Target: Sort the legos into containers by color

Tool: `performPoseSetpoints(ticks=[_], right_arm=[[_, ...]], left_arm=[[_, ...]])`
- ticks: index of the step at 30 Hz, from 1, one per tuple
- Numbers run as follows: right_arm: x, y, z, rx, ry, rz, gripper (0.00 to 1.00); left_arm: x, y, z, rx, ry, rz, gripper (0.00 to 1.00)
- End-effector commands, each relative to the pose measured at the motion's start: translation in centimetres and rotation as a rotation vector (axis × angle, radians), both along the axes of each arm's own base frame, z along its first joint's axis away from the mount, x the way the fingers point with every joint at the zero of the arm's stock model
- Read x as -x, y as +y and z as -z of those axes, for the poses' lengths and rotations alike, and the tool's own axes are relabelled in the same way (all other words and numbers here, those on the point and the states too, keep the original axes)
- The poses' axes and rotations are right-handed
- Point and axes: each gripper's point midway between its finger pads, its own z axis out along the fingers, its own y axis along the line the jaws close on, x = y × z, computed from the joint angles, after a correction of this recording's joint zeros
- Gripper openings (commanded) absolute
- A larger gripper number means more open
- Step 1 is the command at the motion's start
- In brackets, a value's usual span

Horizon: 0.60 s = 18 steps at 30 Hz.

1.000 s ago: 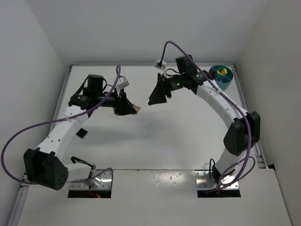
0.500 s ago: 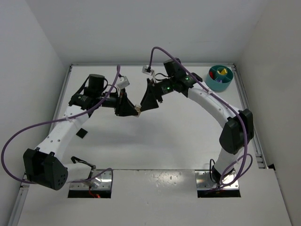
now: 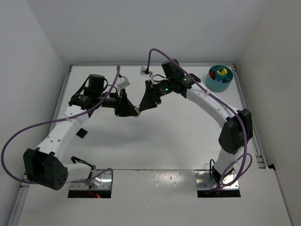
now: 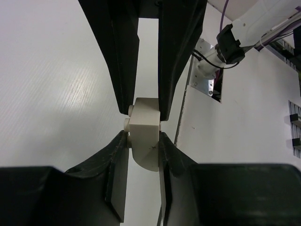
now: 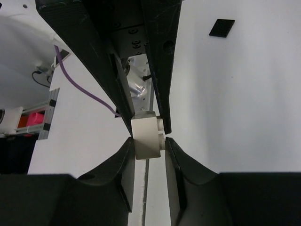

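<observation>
Two grippers meet tip to tip over mid-table, both on one cream-white lego [image 4: 143, 125]. We log the left gripper [image 4: 143, 143] as narrowly parted and clamped on the brick's near end, seen in its own wrist view. The right gripper [image 5: 147, 143] faces it from the opposite side, its fingers pressed to both flanks of the same brick, with studs showing on one side. The brick hangs clear of the table [image 3: 164, 136] between the two. The teal dish [image 3: 218, 86] sits at the far right corner, well apart, with a yellow piece [image 3: 224, 71] and a red piece [image 3: 213, 74] inside; which wedges, we cannot tell. A small black square [image 3: 82, 133] lies beside the left arm.
</observation>
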Motion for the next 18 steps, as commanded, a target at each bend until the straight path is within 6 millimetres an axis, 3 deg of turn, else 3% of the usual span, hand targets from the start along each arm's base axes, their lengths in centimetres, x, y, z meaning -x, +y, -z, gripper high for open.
performPoseSetpoints(ticks=[1, 2, 5, 6, 8, 9, 10, 12, 16, 17, 18], right_arm=[[0.0, 0.8, -0.9, -0.04, -0.053, -0.03, 0.23], [0.2, 1.1, -0.8, -0.035, -0.056, -0.032, 0.21], [0.0, 1.1, -0.7, -0.03, -0.06, -0.024, 0.1], [-0.6, 0.7, -0.6, -0.02, -0.055, 0.001, 0.07], [-1.9, 0.1, -0.7, -0.009, -0.063, 0.048, 0.04], [-2.8, -0.3, -0.2, 0.02, -0.069, 0.09, 0.02], [-4.1, -1.0, -0.1, 0.034, -0.103, 0.129, 0.02], [-6.2, -2.1, 0.1, 0.067, -0.136, 0.211, 0.01], [-12.9, -6.5, -0.6, 0.129, -0.236, 0.408, 0.0], [-15.6, -9.1, -0.6, 0.163, -0.269, 0.502, 0.0], [-17.0, -10.7, -0.5, 0.185, -0.283, 0.548, 0.0]], left_arm=[[0.2, -0.5, -1.8, 0.038, -0.066, 0.034, 0.22], [0.2, -0.5, -1.8, 0.038, -0.066, 0.034, 0.24], [0.1, -0.5, -1.5, 0.034, -0.059, 0.025, 0.41], [0.0, -0.4, -1.4, 0.03, -0.051, 0.015, 0.56], [-0.4, -0.3, -1.2, 0.014, -0.046, -0.013, 0.74], [-0.7, 0.2, -1.0, 0.005, -0.041, -0.045, 0.93], [-1.4, 0.6, -1.1, -0.017, -0.064, -0.095, 1.0], [-2.8, 1.9, -1.0, -0.027, -0.067, -0.206, 1.0], [-3.8, 3.1, -1.2, -0.033, -0.094, -0.273, 1.0], [-3.8, 3.1, -1.2, -0.033, -0.094, -0.273, 1.0], [-3.9, 3.5, -1.5, -0.03, -0.102, -0.285, 1.0]])
